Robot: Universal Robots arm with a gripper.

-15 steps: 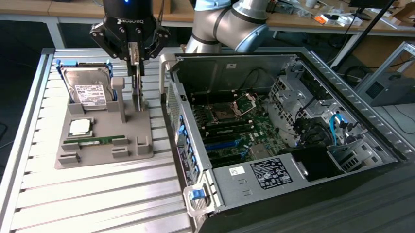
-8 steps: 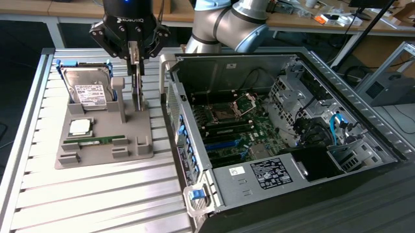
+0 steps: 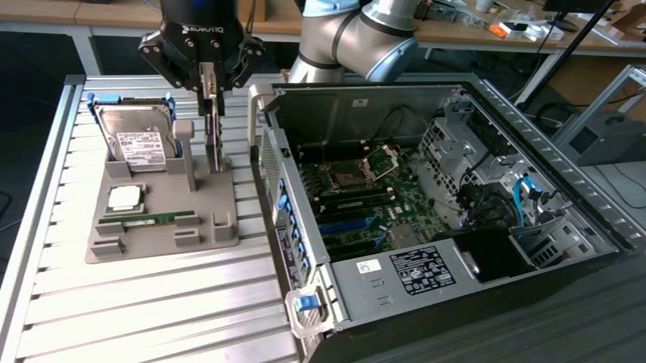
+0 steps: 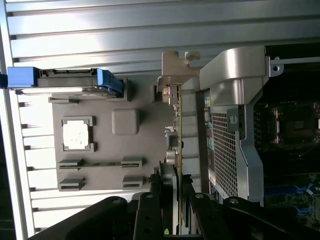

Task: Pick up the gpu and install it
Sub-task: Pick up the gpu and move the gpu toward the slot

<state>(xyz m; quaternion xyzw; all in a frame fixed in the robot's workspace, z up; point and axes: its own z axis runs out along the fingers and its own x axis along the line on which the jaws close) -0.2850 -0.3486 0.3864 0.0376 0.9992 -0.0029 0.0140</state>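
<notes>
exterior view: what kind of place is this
Probably a robotics lab bench set up for PC assembly. A robot arm rises behind an open computer case, a grey fixture tray beside the case holds a hard drive and other parts, and cluttered wooden workbenches run behind.

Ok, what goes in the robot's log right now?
gripper: shut on gpu | gpu: upright above grey holder | computer case: open, gpu not installed

Slatted table (image 3: 151,302) bears tray (image 3: 228,215), computer case (image 3: 577,190)
</notes>
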